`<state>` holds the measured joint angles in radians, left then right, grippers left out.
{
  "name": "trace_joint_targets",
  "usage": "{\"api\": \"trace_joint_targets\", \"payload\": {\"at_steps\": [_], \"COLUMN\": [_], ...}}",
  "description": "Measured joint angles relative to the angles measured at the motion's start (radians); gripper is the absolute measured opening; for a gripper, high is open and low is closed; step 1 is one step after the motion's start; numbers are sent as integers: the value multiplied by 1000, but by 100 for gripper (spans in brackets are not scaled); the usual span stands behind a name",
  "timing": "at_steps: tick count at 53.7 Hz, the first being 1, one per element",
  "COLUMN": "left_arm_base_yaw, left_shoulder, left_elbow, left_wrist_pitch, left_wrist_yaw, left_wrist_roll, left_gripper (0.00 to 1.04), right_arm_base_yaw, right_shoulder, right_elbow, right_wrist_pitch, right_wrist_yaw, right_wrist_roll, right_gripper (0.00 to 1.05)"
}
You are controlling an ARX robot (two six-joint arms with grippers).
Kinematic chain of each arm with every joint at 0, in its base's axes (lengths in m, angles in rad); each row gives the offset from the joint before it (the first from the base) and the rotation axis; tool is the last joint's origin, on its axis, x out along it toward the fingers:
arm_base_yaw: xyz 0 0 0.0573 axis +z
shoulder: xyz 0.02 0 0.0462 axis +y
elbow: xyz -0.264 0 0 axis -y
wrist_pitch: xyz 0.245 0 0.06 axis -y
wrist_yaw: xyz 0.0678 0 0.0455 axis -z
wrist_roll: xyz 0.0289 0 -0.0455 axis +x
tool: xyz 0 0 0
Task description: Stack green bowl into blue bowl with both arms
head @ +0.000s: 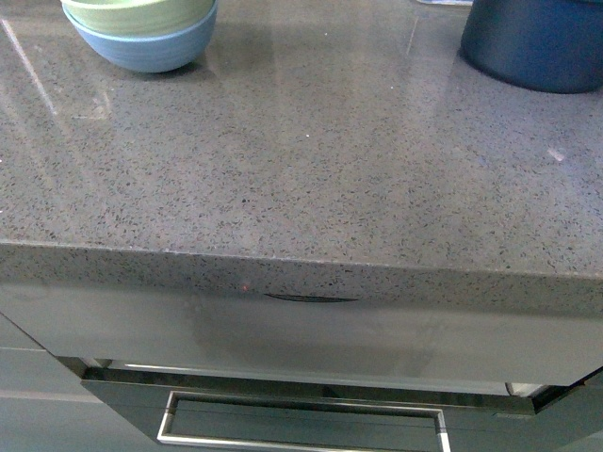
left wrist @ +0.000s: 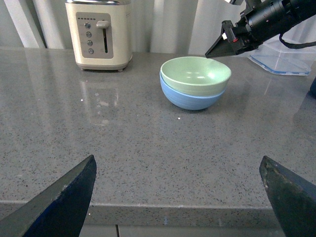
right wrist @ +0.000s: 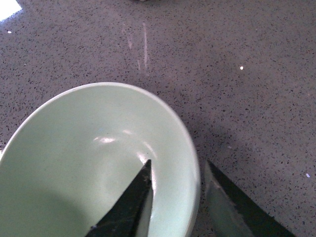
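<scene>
green bowl: nested inside blue bowl, on counter
left gripper: fingers wide apart, empty, well apart from bowls
right gripper: fingers apart, straddling green bowl's rim

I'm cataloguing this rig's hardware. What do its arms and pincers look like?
Left pincer: two broad dark wedge fingers with a bluish sheen. Right pincer: black tapered fingers. Its arm, seen from the left wrist, is black with a black cable.

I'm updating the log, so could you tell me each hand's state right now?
Left hand: open, empty.
Right hand: open, straddling the green bowl's rim.
</scene>
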<state>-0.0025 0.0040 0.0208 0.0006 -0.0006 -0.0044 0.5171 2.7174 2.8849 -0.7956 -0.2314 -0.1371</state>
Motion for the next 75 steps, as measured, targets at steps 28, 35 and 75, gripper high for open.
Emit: {"api": "trace_joint_targets", "payload": {"at_steps": [28, 35, 75], "left_arm_base_yaw": [0, 0, 0], "left_shoulder": [0, 0, 0], "left_elbow": [0, 0, 0], "left_wrist_pitch": [0, 0, 0], "left_wrist_yaw": [0, 0, -1], "left_wrist_roll": [0, 0, 0], "left_gripper": [98, 98, 98], "right_arm_base_yaw": [-76, -156, -830], "right_shoulder": [-56, -349, -1624], "right_elbow": [-29, -455, -2143], "right_wrist_pitch": [-19, 248, 608], "right_wrist_yaw": [0, -3, -80], "right_wrist_roll": [35, 40, 62], "right_gripper": [89, 94, 95]}}
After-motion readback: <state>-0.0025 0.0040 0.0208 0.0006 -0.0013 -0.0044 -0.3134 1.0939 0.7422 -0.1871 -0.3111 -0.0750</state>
